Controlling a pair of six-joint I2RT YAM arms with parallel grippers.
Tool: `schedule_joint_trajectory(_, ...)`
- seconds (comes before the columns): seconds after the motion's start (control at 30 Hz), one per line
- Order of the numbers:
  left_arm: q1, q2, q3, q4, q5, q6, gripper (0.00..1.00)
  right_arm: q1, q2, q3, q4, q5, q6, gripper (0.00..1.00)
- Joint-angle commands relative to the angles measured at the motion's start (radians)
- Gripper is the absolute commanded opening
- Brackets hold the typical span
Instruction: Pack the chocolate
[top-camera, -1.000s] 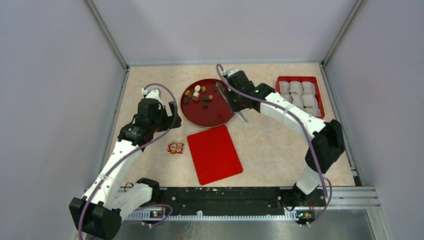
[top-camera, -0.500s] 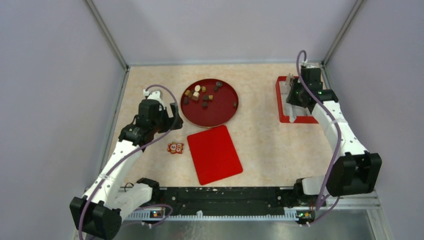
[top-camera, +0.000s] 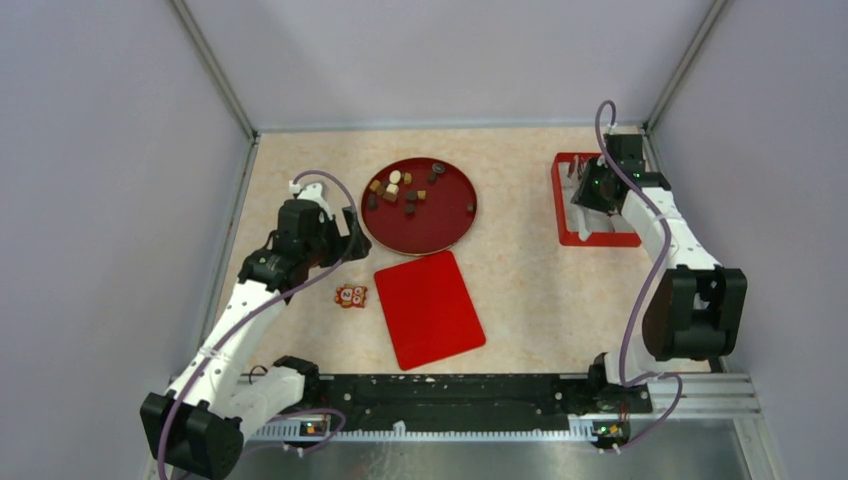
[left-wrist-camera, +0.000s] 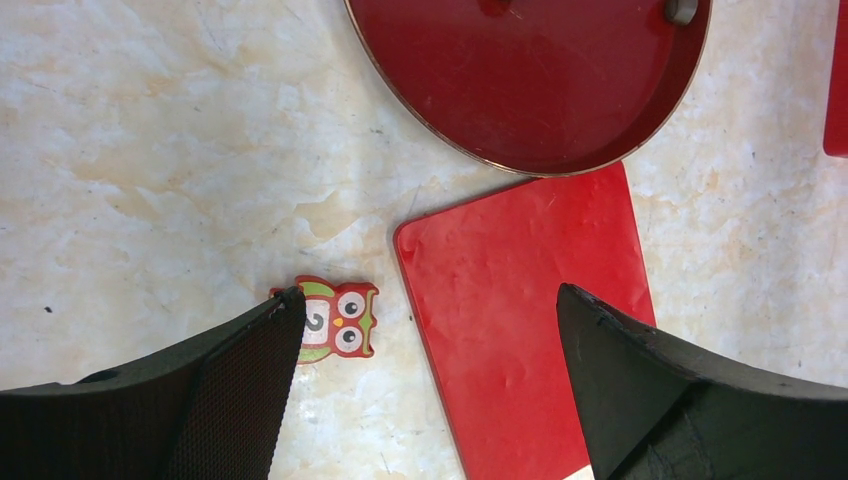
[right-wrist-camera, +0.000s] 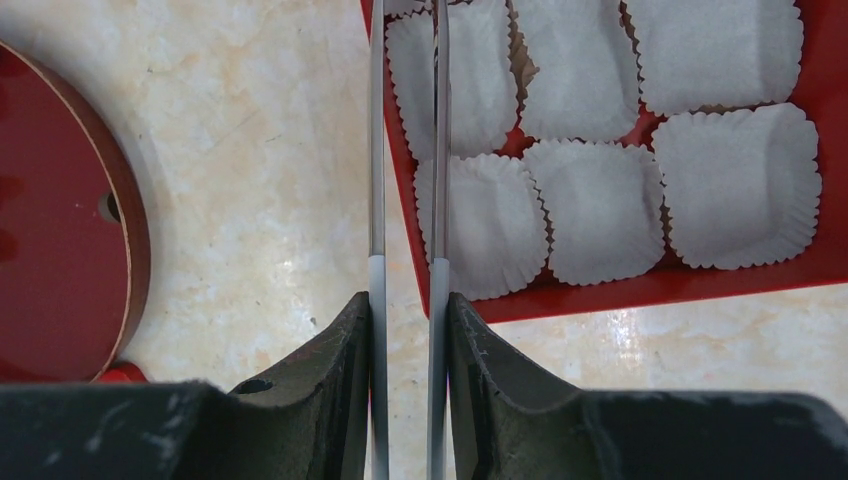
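Chocolate (top-camera: 400, 190) chunks lying clustered in far half of round red dish (top-camera: 430, 235), one stray sitting against its right rim. Right gripper (right-wrist-camera: 408, 300) squeezing thin metal tweezers (right-wrist-camera: 377, 150), blades reaching over left edge of red tray (right-wrist-camera: 700, 280) of white paper cups (right-wrist-camera: 590, 225). Tips running out of view, so cannot tell whether carrying a piece. Left gripper (left-wrist-camera: 428, 300) hovering, fingers spread wide, over red flat sheet (left-wrist-camera: 520, 330) and owl packet (left-wrist-camera: 338, 318)
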Motion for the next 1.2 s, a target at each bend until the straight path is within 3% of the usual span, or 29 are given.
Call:
schedule_joint_trajectory(0.0, 0.006, 0.001, -0.007, 0.043, 0.024, -0.019, 0.99, -0.03, 0.025, 0.066, 0.078, -0.016, 0.009, 0.0)
schedule_joint_trajectory(0.43, 0.006, 0.012, 0.008, 0.04, 0.054, -0.022, 0.99, -0.04, 0.139, 0.13, 0.113, -0.03, 0.004, 0.01)
schedule_joint_trajectory(0.93, 0.007, 0.015, 0.002, 0.046, 0.058, -0.038, 0.99, -0.04, 0.198, 0.165, 0.122, -0.048, 0.018, 0.2)
schedule_joint_trajectory(1.03, 0.007, 0.015, 0.003, 0.037, 0.049, -0.044, 0.99, -0.041, 0.184, 0.155, 0.129, -0.046, 0.015, 0.29)
schedule_joint_trajectory(1.17, 0.007, 0.009, -0.002, 0.036, 0.052, -0.049, 0.99, -0.041, 0.178, 0.155, 0.126, -0.049, 0.015, 0.3)
